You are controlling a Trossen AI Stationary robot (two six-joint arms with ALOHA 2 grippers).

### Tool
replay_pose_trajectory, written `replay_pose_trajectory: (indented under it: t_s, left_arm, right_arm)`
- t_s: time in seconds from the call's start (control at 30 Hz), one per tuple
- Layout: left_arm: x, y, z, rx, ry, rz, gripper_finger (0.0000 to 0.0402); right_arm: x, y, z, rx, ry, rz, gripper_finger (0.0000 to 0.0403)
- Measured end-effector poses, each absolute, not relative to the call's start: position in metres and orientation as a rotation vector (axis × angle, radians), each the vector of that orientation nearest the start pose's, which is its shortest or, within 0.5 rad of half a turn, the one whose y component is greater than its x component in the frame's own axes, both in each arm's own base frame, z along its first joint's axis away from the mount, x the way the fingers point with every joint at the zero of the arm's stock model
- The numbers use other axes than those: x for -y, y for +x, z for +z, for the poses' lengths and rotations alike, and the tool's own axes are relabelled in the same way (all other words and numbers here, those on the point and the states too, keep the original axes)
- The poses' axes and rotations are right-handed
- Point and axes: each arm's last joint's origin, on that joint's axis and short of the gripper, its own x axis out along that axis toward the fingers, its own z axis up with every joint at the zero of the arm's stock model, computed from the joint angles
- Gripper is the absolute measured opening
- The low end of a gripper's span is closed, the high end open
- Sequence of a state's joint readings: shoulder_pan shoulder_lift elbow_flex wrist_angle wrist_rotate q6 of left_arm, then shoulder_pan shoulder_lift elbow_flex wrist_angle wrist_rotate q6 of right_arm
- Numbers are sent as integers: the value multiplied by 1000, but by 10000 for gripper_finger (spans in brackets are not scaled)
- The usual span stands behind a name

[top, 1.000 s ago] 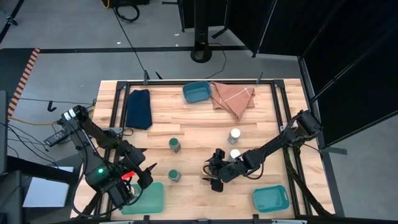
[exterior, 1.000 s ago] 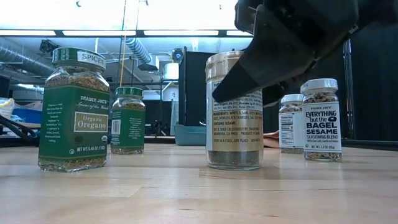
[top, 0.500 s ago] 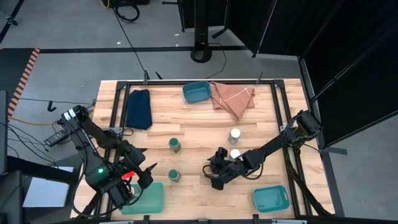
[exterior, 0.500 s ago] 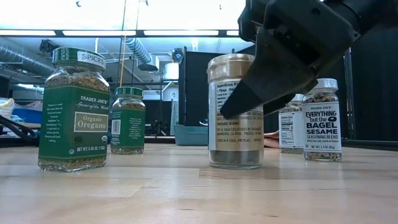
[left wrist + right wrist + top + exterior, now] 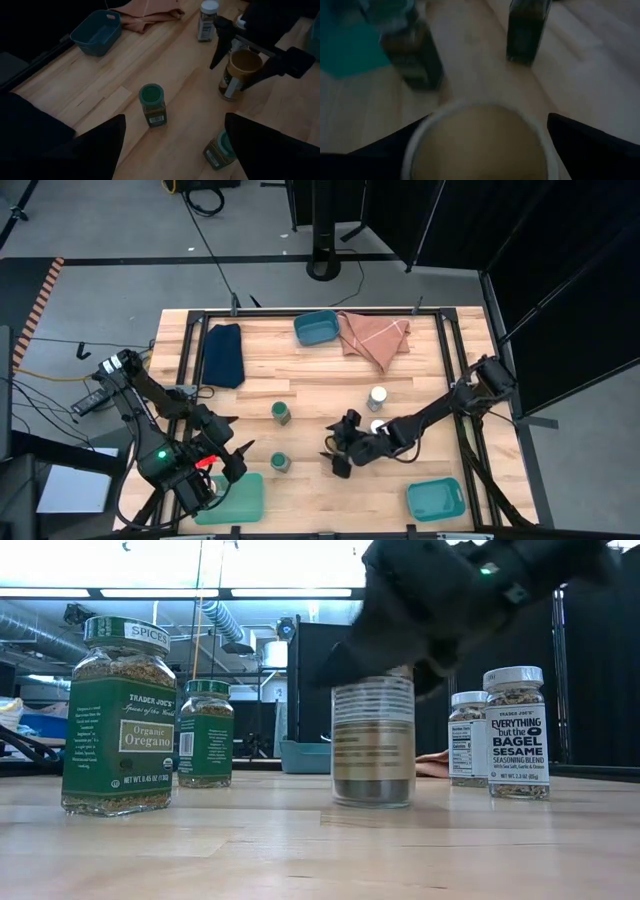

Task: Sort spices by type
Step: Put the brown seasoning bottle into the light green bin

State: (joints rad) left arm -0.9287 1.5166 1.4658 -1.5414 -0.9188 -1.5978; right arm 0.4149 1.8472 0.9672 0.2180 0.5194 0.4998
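Near the table's centre, slightly toward five o'clock, the right gripper [image 5: 336,457] straddles the tan-lidded jar [image 5: 238,73] with its fingers spread wide; the left wrist view shows one dark finger [image 5: 220,44] on either side of the jar, close to the glass, and whether they touch it cannot be told; the jar stands upright on the wooden table [image 5: 300,380]. Compared with a second ago, the right gripper has shifted a little toward twelve o'clock in the high view, and in the low view its dark bulk now covers the jar's lid, which was plainly visible before; the jar itself has slid slightly and turned, its label facing differently.

The left gripper [image 5: 228,463] waits at the table's seven o'clock corner, jaws wide apart and empty, above the near teal tray [image 5: 238,502]; it has not moved.

The remaining spices are unchanged; the two green-lidded jars stand left of centre, one [image 5: 281,413] toward twelve o'clock of the other [image 5: 280,463]; the two white-lidded jars stand right of centre, one [image 5: 377,397] toward twelve o'clock of the other [image 5: 378,427], the latter just beside the right arm. At the far edge lie a dark blue cloth [image 5: 225,355], a second teal tray [image 5: 317,328] and a salmon cloth [image 5: 375,337]; a third teal tray [image 5: 435,499] sits at five o'clock.
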Motion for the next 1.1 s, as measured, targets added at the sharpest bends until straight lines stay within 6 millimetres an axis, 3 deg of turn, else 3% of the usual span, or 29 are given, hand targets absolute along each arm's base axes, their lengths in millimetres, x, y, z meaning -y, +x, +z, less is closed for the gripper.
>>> replay_pose_trajectory:
  t_s: [0.3, 0.7, 0.9, 1.1]
  left_arm:
    - [188, 169, 329, -627, -218, 635, 346]
    - [183, 175, 330, -621, -204, 656, 346]
    - [182, 176, 330, -619, -205, 661, 346]
    - [182, 176, 330, -622, -206, 658, 346]
  right_arm:
    - [-119, 352, 154, -507, 196, -233, 375]
    - [-87, 373, 176, -284, 198, -220, 375]
    - [-88, 376, 190, -169, 219, -187, 376]
    - [-102, 363, 214, -150, 212, -141, 383]
